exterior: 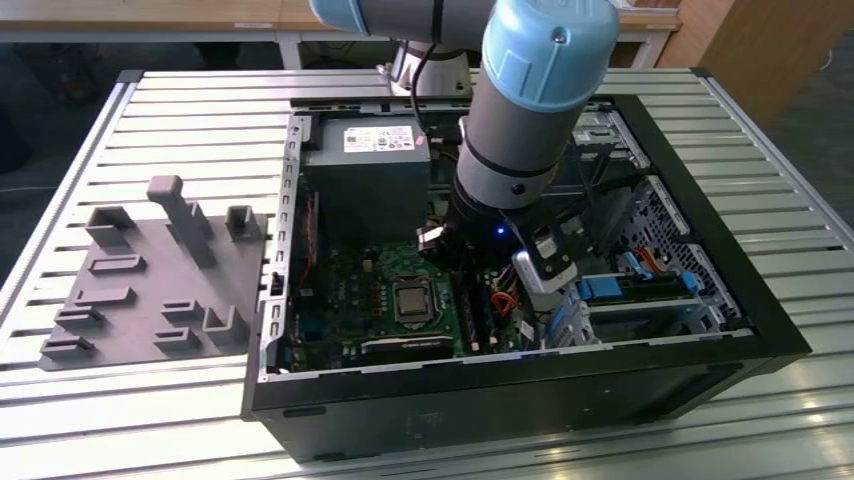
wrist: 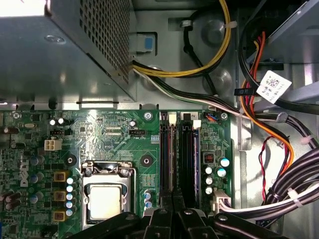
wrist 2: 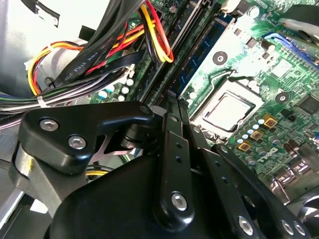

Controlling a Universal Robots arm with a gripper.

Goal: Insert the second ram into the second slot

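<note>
**Status.** The gripper (wrist 2: 169, 99) is lowered inside the open computer case (exterior: 534, 405), which lies on the slatted worktop (exterior: 174, 120). Its fingers are pressed together. No part can be seen pinched between them. The tips hang directly above the memory slots (wrist: 174, 149) on the motherboard (wrist: 114, 134), beside the processor socket (wrist: 104, 199).

**Location of the part.** A thin blue board, judged to be the second ram (wrist: 196, 149), stands on edge in the slot bank on the side nearest the processor socket. In the second wrist view it runs away from the gripper tips along its slot. Whether it is fully seated, or whether the latches have closed, cannot be told.

**Handling properties (judgement).**
- Light and stiff, but thin; it will snap or crack under bending.
- Chips and edge contacts are fragile; avoid them.
- Take hold on the two flat faces near the upper long edge, or press squarely on that edge.
- The cable bundle (wrist: 279, 194) lies near the slots and could snag
</note>
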